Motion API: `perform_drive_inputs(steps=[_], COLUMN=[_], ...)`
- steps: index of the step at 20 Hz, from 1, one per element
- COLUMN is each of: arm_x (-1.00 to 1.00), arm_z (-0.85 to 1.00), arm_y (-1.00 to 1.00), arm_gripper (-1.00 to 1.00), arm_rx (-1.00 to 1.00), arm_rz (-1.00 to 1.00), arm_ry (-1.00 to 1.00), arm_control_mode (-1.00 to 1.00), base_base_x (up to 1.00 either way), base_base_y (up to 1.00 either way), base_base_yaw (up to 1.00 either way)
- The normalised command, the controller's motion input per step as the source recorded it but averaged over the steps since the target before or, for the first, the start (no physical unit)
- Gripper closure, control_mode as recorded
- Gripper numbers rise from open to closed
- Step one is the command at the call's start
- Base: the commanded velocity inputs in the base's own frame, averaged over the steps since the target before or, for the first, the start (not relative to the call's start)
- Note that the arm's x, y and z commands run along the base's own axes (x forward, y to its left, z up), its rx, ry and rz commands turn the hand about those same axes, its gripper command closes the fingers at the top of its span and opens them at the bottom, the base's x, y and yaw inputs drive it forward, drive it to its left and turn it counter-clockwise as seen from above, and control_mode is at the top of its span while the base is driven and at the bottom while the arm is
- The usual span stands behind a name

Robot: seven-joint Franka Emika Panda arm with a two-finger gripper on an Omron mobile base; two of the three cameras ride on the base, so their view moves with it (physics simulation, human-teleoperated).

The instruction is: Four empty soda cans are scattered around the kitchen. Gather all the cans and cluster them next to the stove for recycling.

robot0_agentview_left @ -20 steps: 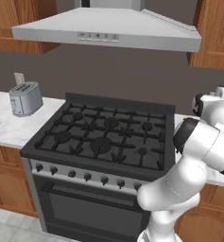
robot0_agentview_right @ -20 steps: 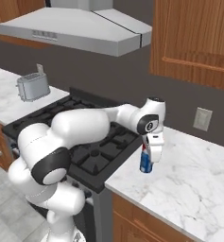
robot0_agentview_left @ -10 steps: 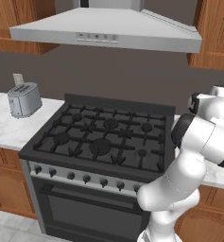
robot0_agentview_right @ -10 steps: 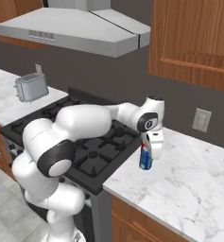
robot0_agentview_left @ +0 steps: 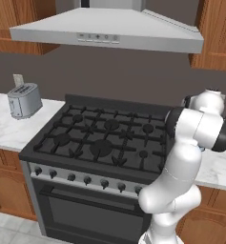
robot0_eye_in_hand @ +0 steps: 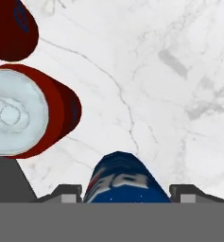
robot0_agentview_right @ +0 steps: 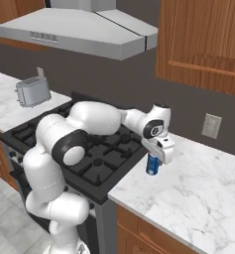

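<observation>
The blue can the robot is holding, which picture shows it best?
The right base view: the blue can hangs under the tool just over the marble counter. The hand view has just its end; in the left base view the arm hides it.

You find almost nothing legible here. The blue can held between the fingertips carries a red-and-white logo patch in the hand view, too blurred to read as a word. The red can beside it shows a dark blue mark on its side, also unreadable. The range hood has a row of small marks on its front that you cannot make out.
</observation>
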Motion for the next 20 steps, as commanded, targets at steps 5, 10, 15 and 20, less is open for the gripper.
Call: perform_drive_inputs(steps=[5, 10, 15, 20], arm_x=[0.0, -0.01, 0.02, 0.06], arm_z=[-0.21, -0.25, -0.28, -0.28], arm_y=[0.05, 0.3, 0.19, 0.13], arm_gripper=[1.0, 1.0, 1.0, 1.0], arm_rx=[0.06, 0.05, -0.02, -0.09], arm_rz=[0.26, 0.14, 0.09, 0.06], arm_ry=[-0.08, -0.16, -0.2, -0.05], arm_control_mode=[-1.0, -1.0, -1.0, -1.0], base_base_x=[0.0, 0.0, 0.0, 0.0], base_base_y=[0.0, 0.0, 0.0, 0.0], base_base_yaw=[0.0, 0.0, 0.0, 0.0])
